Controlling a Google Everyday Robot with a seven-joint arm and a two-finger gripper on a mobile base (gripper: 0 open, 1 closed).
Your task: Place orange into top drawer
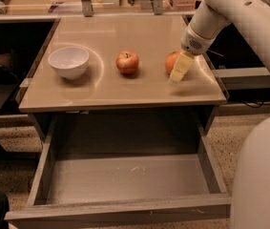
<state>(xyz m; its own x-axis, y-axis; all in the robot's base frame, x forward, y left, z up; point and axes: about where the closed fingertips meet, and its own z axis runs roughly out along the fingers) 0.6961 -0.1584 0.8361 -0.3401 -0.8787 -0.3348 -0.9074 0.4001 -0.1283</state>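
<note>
Tabletop scene with the top drawer pulled fully out beneath it, as seen from above and in front. 3 items stood in a row across the middle of the tabletop: a white bowl at the left, a red-yellow apple in the centre, and the orange at the right, each well apart from its neighbour. The orange rested on the tabletop, not in the drawer, and only its left part was visible. The robot's white arm reached down from the upper right. Its pale gripper was lowered to the tabletop, lying across the orange's right front side and hiding that part of the fruit. Whether the gripper was spread or closed, and whether it actually touched the orange, could not be told from this view. The drawer showed a flat grey bottom with a few pale scuff marks near its middle, 2 side walls, and a plain grey front panel nearest the camera. Nothing lay inside it. A large white rounded part of the robot's body filled the lower right corner.
</note>
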